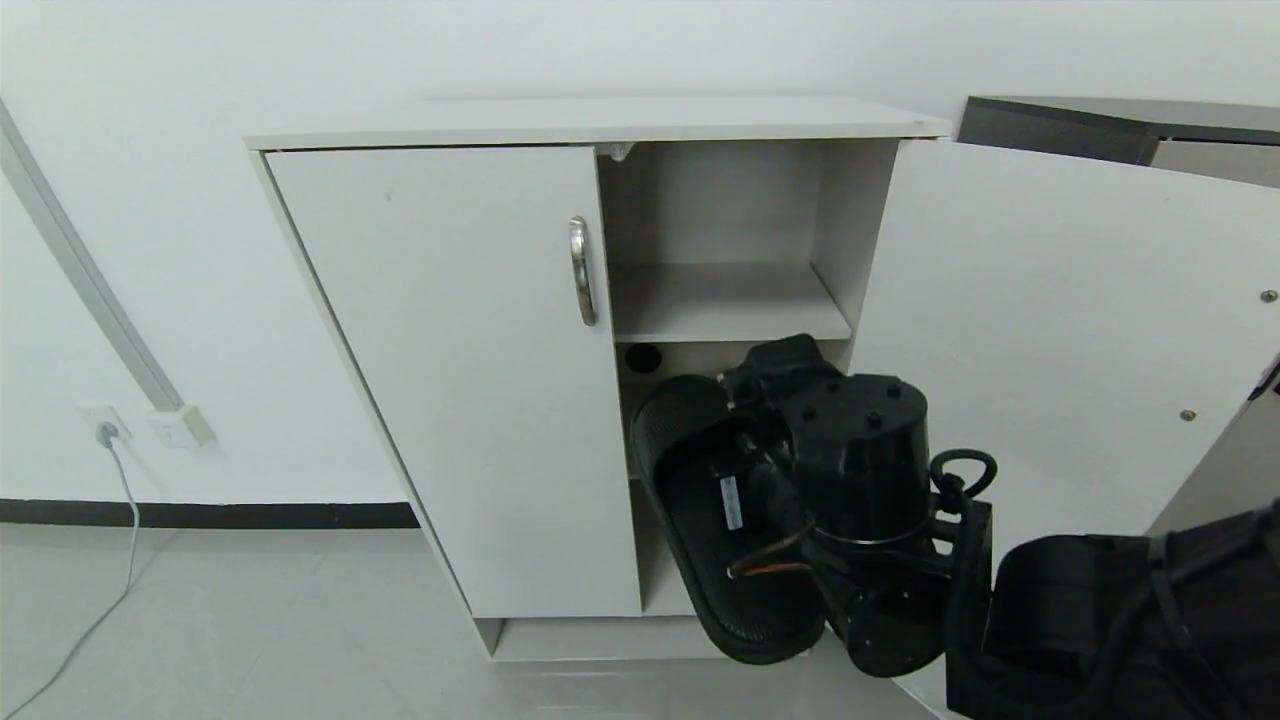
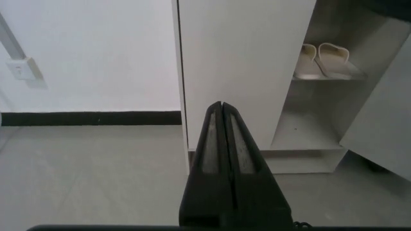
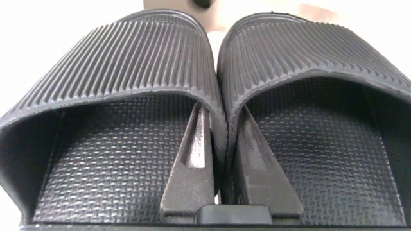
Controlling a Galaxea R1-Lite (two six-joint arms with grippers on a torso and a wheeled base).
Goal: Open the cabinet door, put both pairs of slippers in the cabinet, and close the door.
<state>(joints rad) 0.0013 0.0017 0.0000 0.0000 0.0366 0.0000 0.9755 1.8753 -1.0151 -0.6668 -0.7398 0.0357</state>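
Pinching slippers [image 1: 745, 600], right end effector [image 3: 219, 128] outstretched

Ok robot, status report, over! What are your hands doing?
Right hand shut on black slippers, at the cabinet opening. Left hand shut, empty. Beige slippers on a shelf inside. Right door open, left door shut.

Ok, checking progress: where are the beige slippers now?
In the left wrist view, the beige slippers lie side by side on a shelf inside the cabinet, in its open right half, beside the shut left door.
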